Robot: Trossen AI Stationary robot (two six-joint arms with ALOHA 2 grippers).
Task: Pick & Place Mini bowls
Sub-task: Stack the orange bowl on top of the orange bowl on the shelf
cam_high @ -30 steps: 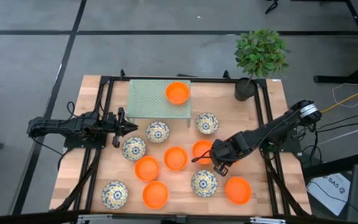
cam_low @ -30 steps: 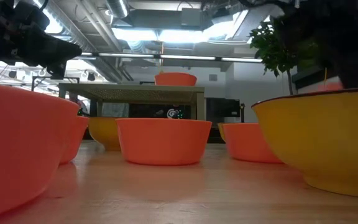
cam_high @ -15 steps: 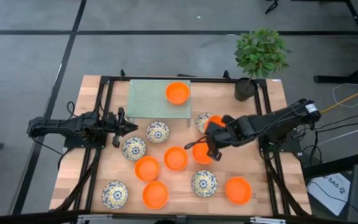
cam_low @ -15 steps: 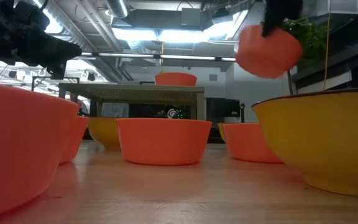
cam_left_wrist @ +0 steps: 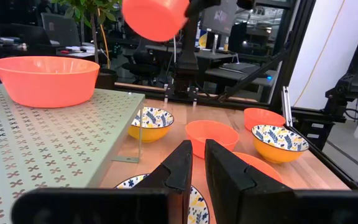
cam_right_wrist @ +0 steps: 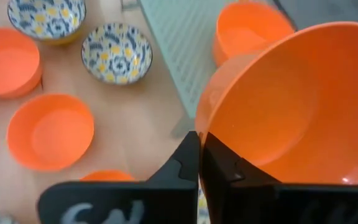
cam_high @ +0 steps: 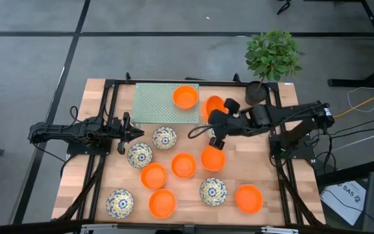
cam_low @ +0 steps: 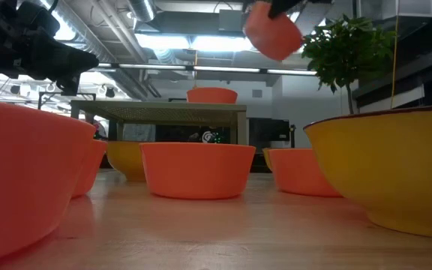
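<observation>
My right gripper point(cam_right_wrist: 200, 158) is shut on a plain orange mini bowl point(cam_high: 214, 105) and holds it in the air just off the right edge of the green perforated platform point(cam_high: 154, 104). The low view shows this bowl point(cam_low: 274, 30) high up and tilted. Another orange bowl point(cam_high: 186, 97) sits on the platform. More orange bowls point(cam_high: 183, 165) and floral bowls point(cam_high: 164, 138) stand on the wooden table. My left gripper point(cam_high: 134, 133) waits at the table's left, shut, level with the nearest floral bowl point(cam_high: 139, 155). My right gripper pinches the orange bowl's rim point(cam_right_wrist: 199, 124), one finger inside the bowl and one outside. The fingers come at it from the table's right side. The bowl is lifted clear of the table and tilted, its opening turned toward the wrist camera.
A dark pot with a green plant point(cam_high: 255, 93) stands at the far right corner, close behind the right arm. Black frame rails run along the table's left and right sides. Several bowls crowd the middle and near part of the table point(cam_high: 102, 175).
My right gripper, shut on the orange bowl, has risen from low over the table's right middle. It has swung toward the far edge and leftward, to beside the green platform. The bowl has gone up with it and tilted.
</observation>
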